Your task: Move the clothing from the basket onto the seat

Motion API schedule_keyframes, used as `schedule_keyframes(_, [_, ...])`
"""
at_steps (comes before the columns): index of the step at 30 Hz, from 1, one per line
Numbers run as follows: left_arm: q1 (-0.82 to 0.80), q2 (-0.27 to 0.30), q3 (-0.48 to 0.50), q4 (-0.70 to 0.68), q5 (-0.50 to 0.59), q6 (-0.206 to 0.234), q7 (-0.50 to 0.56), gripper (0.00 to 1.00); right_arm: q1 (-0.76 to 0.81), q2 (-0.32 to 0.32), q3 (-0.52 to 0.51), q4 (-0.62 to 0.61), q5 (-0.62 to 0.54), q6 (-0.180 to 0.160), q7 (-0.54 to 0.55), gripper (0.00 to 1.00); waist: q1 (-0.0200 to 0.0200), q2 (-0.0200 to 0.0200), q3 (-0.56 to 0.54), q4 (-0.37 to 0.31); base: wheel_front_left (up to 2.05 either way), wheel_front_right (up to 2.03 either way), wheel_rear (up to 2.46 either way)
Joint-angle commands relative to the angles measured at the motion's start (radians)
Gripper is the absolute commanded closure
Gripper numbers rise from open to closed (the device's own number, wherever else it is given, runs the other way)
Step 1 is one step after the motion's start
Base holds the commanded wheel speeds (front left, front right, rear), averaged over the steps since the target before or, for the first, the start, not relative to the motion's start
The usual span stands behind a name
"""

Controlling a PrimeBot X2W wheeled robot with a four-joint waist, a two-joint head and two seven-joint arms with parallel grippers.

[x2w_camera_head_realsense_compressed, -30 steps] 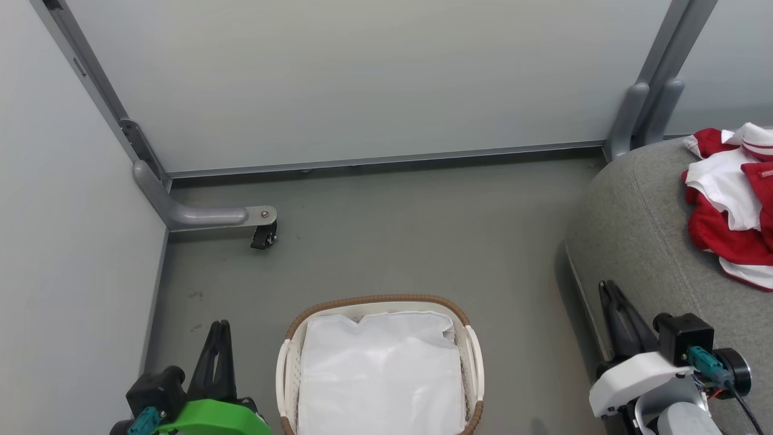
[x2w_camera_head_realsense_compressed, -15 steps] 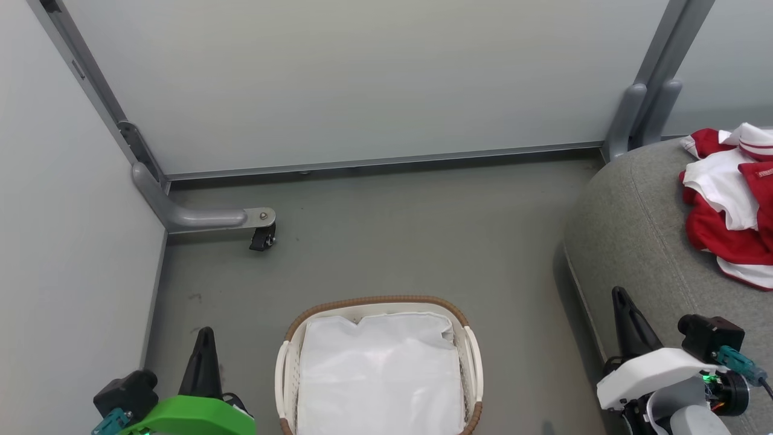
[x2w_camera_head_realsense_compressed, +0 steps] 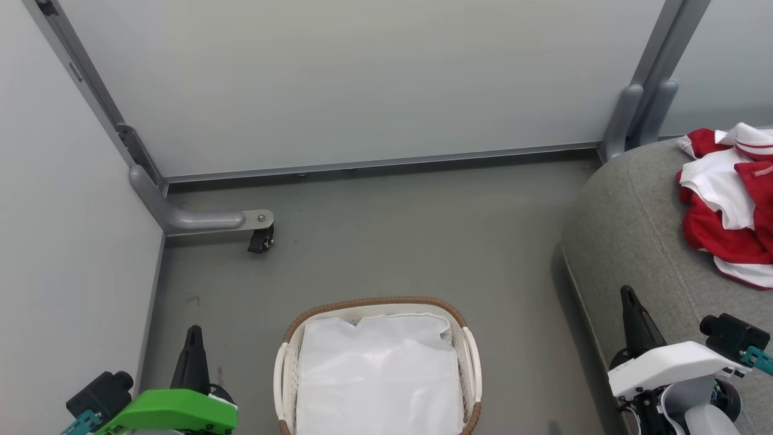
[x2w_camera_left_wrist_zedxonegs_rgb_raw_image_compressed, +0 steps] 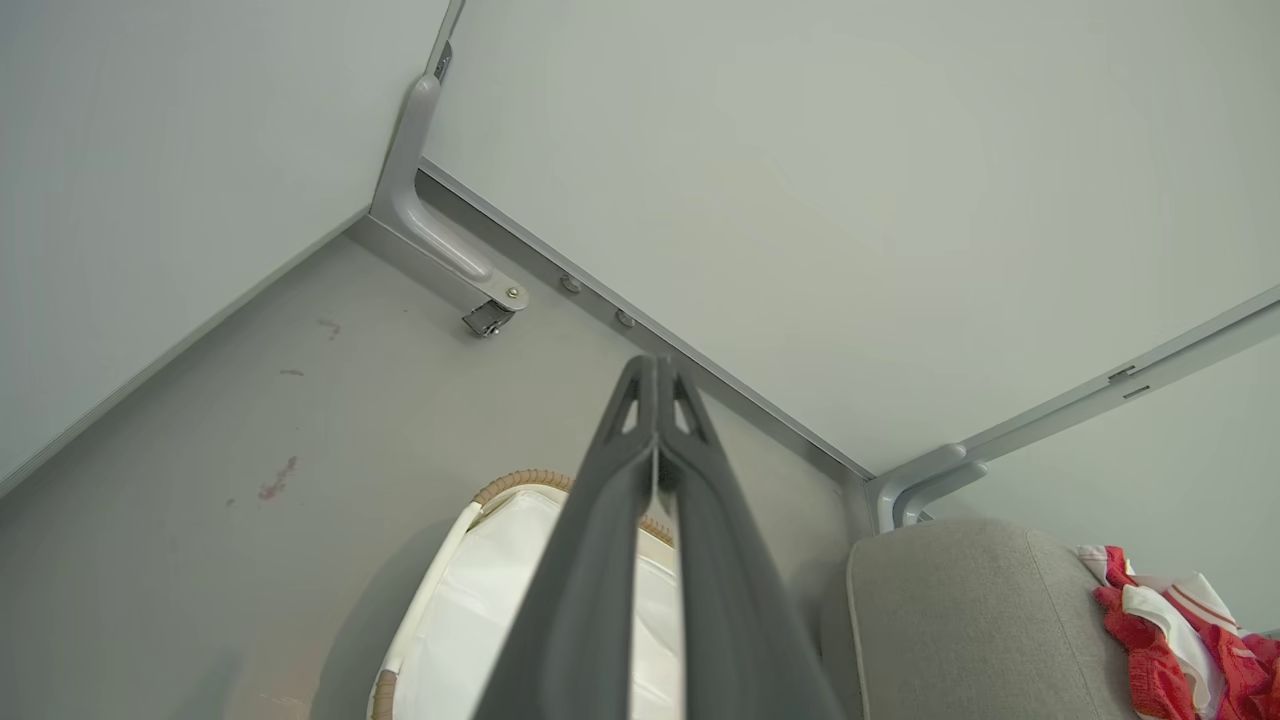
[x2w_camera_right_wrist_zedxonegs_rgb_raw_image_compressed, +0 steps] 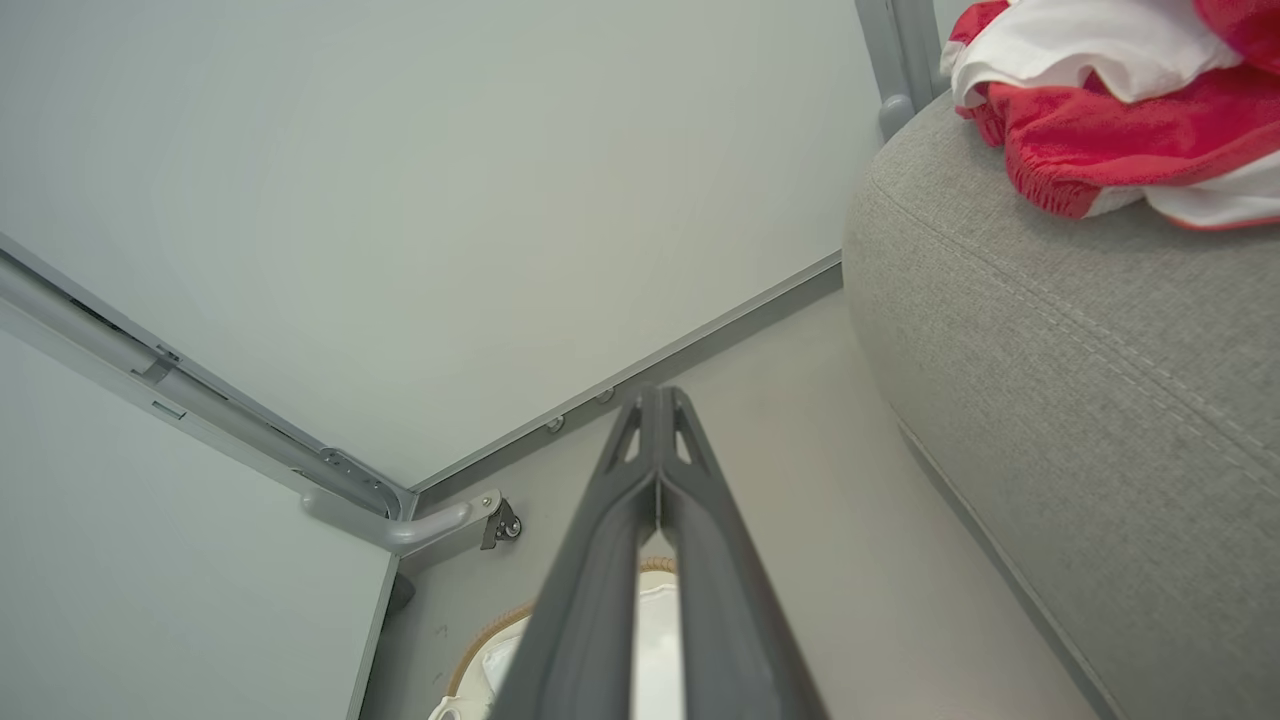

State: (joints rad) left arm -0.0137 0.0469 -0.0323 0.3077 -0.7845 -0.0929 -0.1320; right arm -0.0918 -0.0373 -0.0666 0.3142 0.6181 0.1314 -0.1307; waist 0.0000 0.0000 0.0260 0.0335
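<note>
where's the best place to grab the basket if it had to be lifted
By the white side handles, one on each side, coming down from outside. The basket is a wide oval, likely too broad to span, and each handle is a thin loop standing off its side, easy to pinch.

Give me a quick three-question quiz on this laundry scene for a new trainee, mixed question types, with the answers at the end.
1. True or false: the left gripper and the right gripper are both shut and hold nothing.
2. Fill in the blank: the red and white clothing lies on the ____.
3. What does the basket hold? A: a white liner sheet. B: a red garment. C: a shoe.

Key
1. True.
2. The seat.
3. A.
</note>
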Motion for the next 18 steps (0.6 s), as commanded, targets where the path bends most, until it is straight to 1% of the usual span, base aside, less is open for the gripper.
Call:
schedule_keyframes(1, [-0.036, 0.004, 0.009, -0.016, -0.035, -0.006, 0.008, 1.00, -0.014, -0.007, -0.005, -0.018, 0.040, 0.000, 0.009, 1.00, 0.0000, 0.0000, 0.000, 0.000, 0.00, 0.00, 0.00])
schedule_keyframes(18, [-0.053, 0.005, 0.044, -0.029, -0.235, -0.014, 0.068, 1.00, -0.017, -0.009, -0.016, -0.032, 0.280, 0.000, 0.069, 1.00, 0.0000, 0.0000, -0.004, -0.006, 0.00, 0.00, 0.00])
